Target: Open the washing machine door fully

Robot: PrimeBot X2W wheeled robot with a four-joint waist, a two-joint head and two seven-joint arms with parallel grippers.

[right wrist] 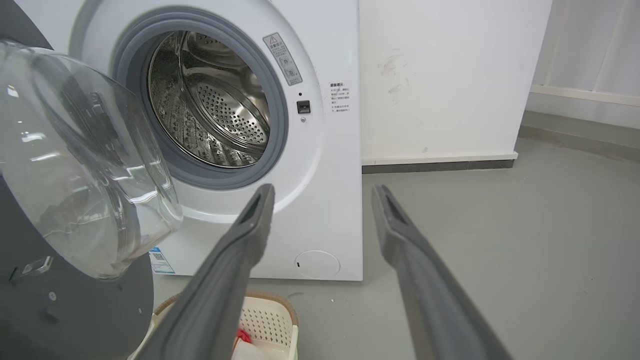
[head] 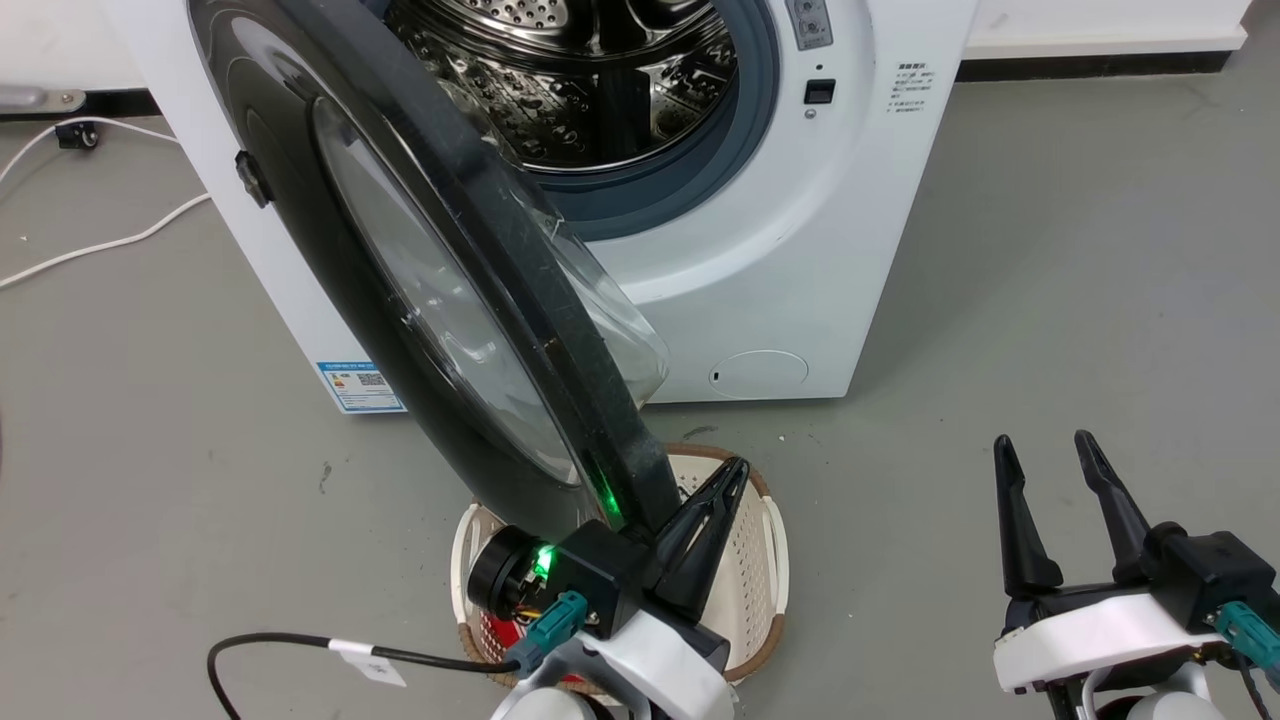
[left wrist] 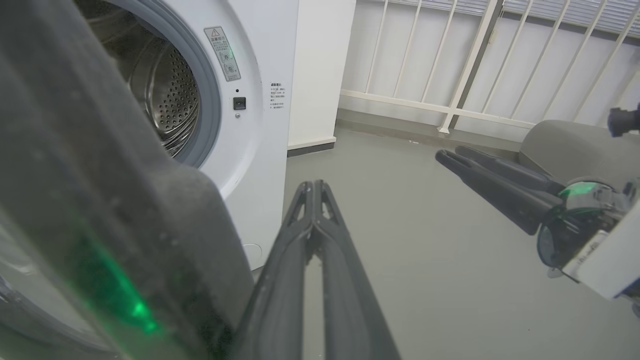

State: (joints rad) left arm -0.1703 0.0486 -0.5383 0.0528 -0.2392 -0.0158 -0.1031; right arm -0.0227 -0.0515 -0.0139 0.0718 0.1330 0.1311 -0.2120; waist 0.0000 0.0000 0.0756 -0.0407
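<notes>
The white washing machine (head: pixel 800 260) stands with its steel drum exposed. Its door (head: pixel 420 300), a black disc with a clear glass bowl, hangs partly open, its rim toward me. My left gripper (head: pixel 737 468) is shut with nothing between its fingers, lying against the inner side of the door's lower rim. The left wrist view shows those closed fingers (left wrist: pixel 314 186) just right of the door's rim (left wrist: pixel 100 200). At the lower right my right gripper (head: pixel 1045 450) is open and holds nothing, away from the machine. From the right wrist, the open gripper (right wrist: pixel 324 192) faces the machine (right wrist: pixel 320 165), with the door (right wrist: pixel 85 165) at left.
A cream perforated laundry basket (head: pixel 760 560) with something red in it sits on the grey floor under the door's lower rim and my left wrist. A white cord (head: pixel 100 242) trails on the floor left of the machine. A white wall (right wrist: pixel 440 80) and a railing (left wrist: pixel 450 65) stand to the right.
</notes>
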